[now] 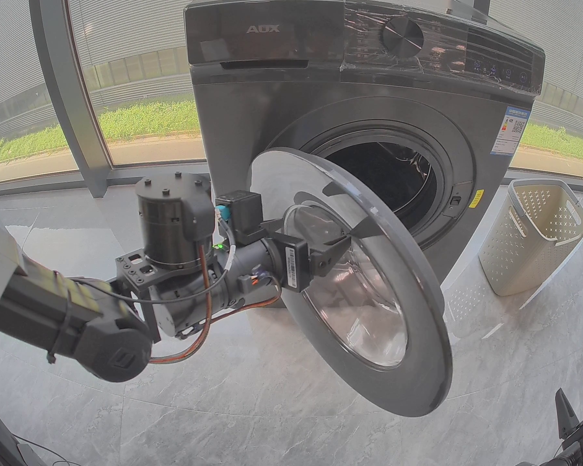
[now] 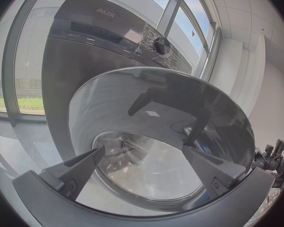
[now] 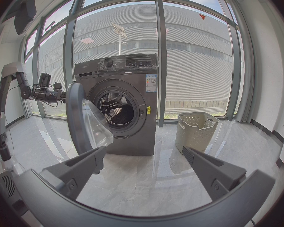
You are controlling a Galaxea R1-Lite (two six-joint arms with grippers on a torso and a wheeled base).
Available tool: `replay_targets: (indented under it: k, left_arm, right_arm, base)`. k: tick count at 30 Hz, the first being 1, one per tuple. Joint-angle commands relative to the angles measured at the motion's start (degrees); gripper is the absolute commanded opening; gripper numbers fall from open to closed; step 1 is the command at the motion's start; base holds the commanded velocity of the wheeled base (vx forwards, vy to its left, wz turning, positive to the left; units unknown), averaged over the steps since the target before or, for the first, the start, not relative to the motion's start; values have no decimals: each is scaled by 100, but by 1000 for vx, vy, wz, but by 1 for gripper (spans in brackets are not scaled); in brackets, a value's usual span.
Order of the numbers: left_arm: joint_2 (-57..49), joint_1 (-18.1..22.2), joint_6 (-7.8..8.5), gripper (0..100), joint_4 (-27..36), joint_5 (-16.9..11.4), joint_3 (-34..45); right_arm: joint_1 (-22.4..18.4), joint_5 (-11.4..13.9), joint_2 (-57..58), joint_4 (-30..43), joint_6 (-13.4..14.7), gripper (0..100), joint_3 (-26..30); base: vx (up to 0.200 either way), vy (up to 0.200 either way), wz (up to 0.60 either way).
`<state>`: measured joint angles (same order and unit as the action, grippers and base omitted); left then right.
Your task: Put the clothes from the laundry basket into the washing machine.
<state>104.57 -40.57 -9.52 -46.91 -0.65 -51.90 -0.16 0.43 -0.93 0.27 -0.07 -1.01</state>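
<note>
Left gripper [image 2: 143, 151] is sitting with jaws spread wide right at the mirrored face of the open door [image 1: 427, 331] of the washing machine [image 1: 240, 111], while the right gripper [image 3: 143, 152] is hanging well back, jaws likewise spread, and the laundry basket [image 1: 531, 234] is standing on the floor [image 1: 240, 409] just right of the machine.

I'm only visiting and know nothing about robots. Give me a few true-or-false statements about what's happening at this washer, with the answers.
1. The washer door is open. True.
2. The basket stands on top of the washer. False: it stands on the floor beside it.
3. The left tool is open, close to the door's outer face. True.
4. The right tool grips a garment. False: it is open and empty.
</note>
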Motion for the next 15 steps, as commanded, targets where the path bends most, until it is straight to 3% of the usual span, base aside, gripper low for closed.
replay_targets:
  k: [1,8,15]
  left_arm:
    - [529,49,-24,100,-178,47,-435]
    - [977,102,-50,100,-380,188,-1068]
    - [1338,155,-270,100,-380,557,-1763]
  right_arm:
    - [-2,1,93,0,-1,100,92]
    - [-2,1,93,0,-1,100,92]
    - [-2,1,93,0,-1,100,92]
  base:
    - [0,0,0]
    - [0,0,0]
    - [0,0,0]
